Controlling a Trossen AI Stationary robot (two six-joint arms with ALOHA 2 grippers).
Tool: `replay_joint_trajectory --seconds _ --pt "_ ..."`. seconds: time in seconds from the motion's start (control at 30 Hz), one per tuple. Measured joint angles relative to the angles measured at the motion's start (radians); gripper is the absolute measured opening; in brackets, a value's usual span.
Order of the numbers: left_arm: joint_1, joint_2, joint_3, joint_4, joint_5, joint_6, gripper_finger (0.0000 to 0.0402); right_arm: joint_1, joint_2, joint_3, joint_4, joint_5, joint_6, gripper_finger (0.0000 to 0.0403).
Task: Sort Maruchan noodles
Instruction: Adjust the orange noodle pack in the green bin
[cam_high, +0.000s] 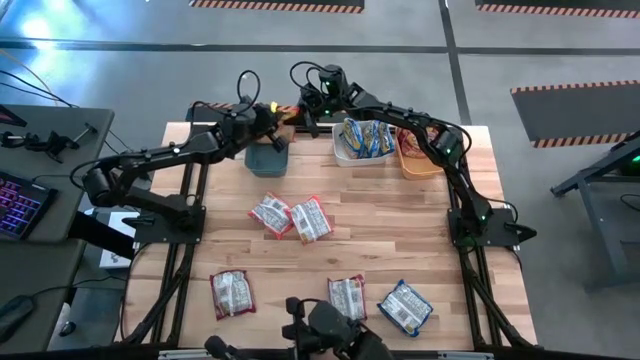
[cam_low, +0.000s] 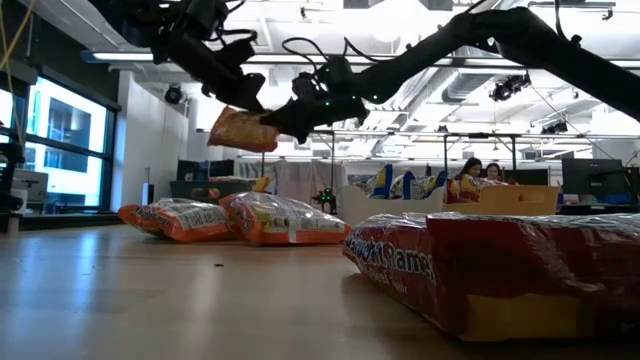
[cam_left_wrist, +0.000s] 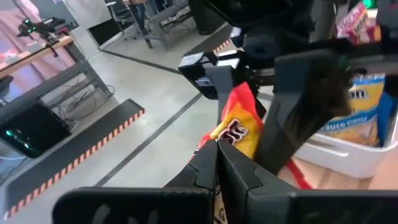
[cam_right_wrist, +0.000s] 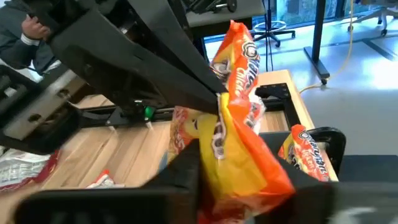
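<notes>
An orange Maruchan packet (cam_low: 243, 130) hangs in the air over the table's far edge, held between both grippers. My left gripper (cam_high: 272, 115) reaches in from the left and my right gripper (cam_high: 300, 112) arcs over from the right; both are shut on the packet above the teal bin (cam_high: 268, 158). Several other packets lie flat on the table: two red-and-silver ones (cam_high: 290, 217) mid-table, and two more (cam_high: 232, 292), (cam_high: 347, 296) plus a blue one (cam_high: 405, 305) near the near edge. My left gripper pinches the orange packet by one end (cam_left_wrist: 231, 140) between its two fingers (cam_left_wrist: 205, 168), slanting down from the table's left. The packet is lifted clear of the table. My right gripper pinches the same packet at its other end (cam_right_wrist: 239, 155), coming level from the table's right; its own fingers hide the exact place of contact. The packet stands tilted between the two grippers.
A white bin (cam_high: 340, 152) holding blue packets and an orange bin (cam_high: 412, 170) stand along the far edge, right of the teal bin. In the low view a red packet (cam_low: 500, 270) lies close to the camera. People show in the room behind.
</notes>
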Motion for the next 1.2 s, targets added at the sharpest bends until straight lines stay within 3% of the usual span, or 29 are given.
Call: replay_joint_trajectory --seconds 0.17,0.4,0.63,0.77,1.0,1.2 --pt "0.01 -0.043 0.0 -0.033 -0.017 -0.041 0.002 -0.001 0.0 0.0 0.009 0.02 -0.022 0.0014" --pt "0.046 -0.151 0.001 -0.183 -0.007 -0.114 0.0092 -0.003 0.0 -0.001 0.017 0.028 -0.168 0.0029" --pt "0.081 -0.275 -0.004 -0.307 0.0 -0.205 0.0136 0.011 0.007 -0.001 0.005 0.136 -0.525 0.0022" --pt "0.081 -0.332 -0.1 -0.24 0.022 -0.215 0.0126 0.019 0.036 -0.002 0.038 0.168 -0.647 0.002" --pt "0.084 -0.379 -0.29 -0.063 0.13 -0.262 0.0074 0.019 0.099 -0.002 0.09 0.186 -0.67 0.002" --pt "0.081 -0.38 -0.368 0.024 0.142 -0.243 0.0026 0.021 0.133 -0.002 0.152 0.209 -0.671 0.002"
